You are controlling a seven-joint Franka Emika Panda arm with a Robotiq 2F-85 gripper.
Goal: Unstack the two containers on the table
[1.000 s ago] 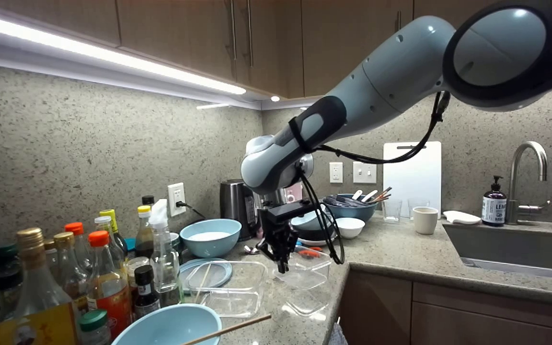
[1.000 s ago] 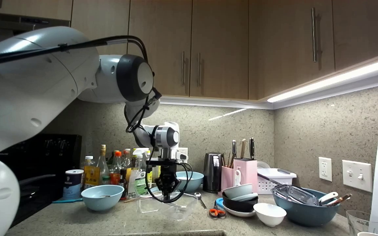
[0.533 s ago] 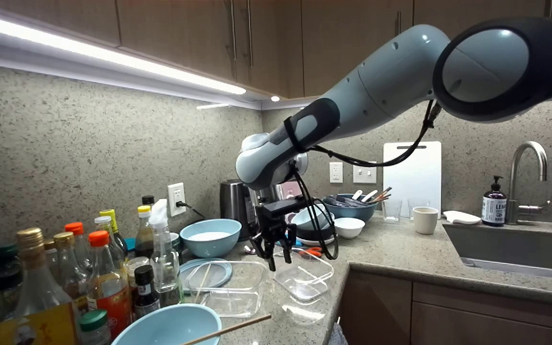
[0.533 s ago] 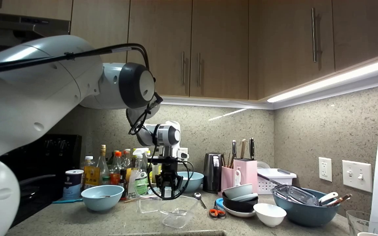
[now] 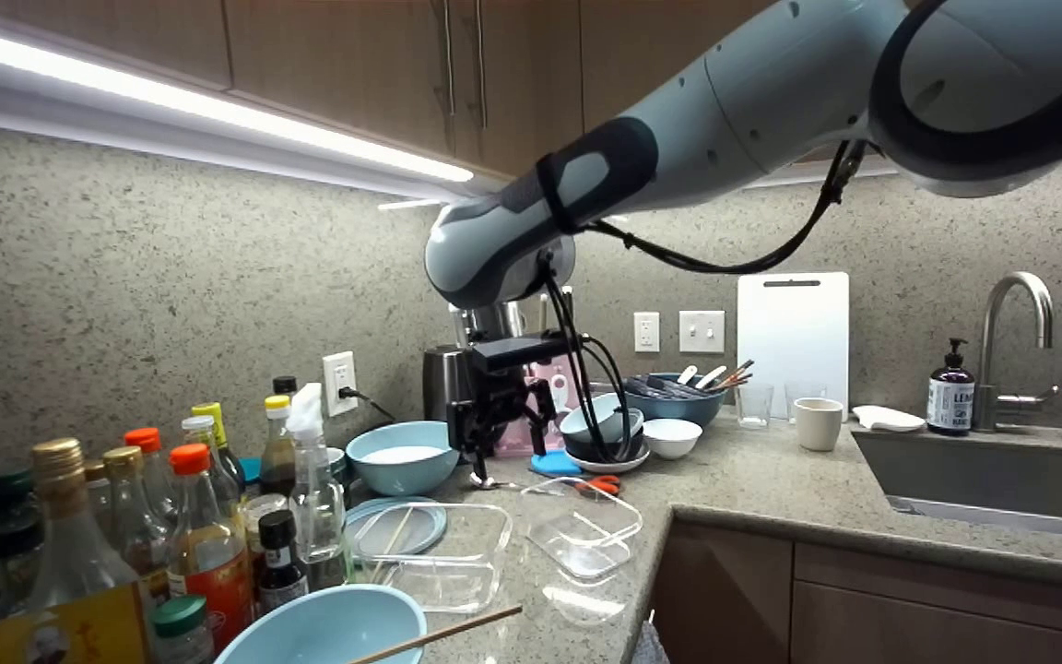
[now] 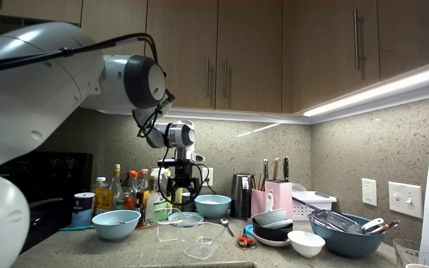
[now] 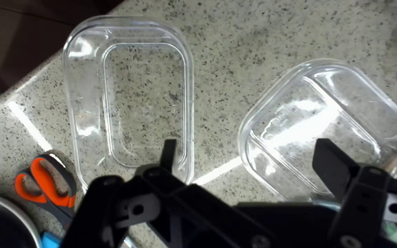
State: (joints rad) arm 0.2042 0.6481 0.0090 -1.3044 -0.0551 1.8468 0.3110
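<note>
Two clear plastic containers stand side by side and apart on the speckled countertop (image 7: pixel 219 41), seen in all views. One container (image 7: pixel 146 100) (image 5: pixel 582 544) sits near the counter's corner edge. The other container (image 7: pixel 298 127) (image 5: pixel 443 576) lies closer to the bottles, turned at an angle to it. My gripper (image 7: pixel 246 153) (image 5: pixel 510 461) is spread wide above the counter, with nothing between its fingers. In the wrist view its dark fingertips overlap parts of both containers, but in an exterior view the gripper (image 6: pixel 182 197) hangs well above them.
Orange-handled scissors (image 7: pixel 45 186) lie beside the edge-side container. A light blue bowl (image 5: pixel 337 627) with a chopstick across it stands in front of several bottles (image 5: pixel 208 535). A round blue lid (image 6: pixel 188 219) and stacked bowls (image 6: pixel 272 227) are nearby. The sink (image 5: pixel 983 480) is farther off.
My gripper, shut at the edge-side container's rim a second ago, has opened and let it go. That container has come down onto the counter. The gripper has since risen and moved away from it.
</note>
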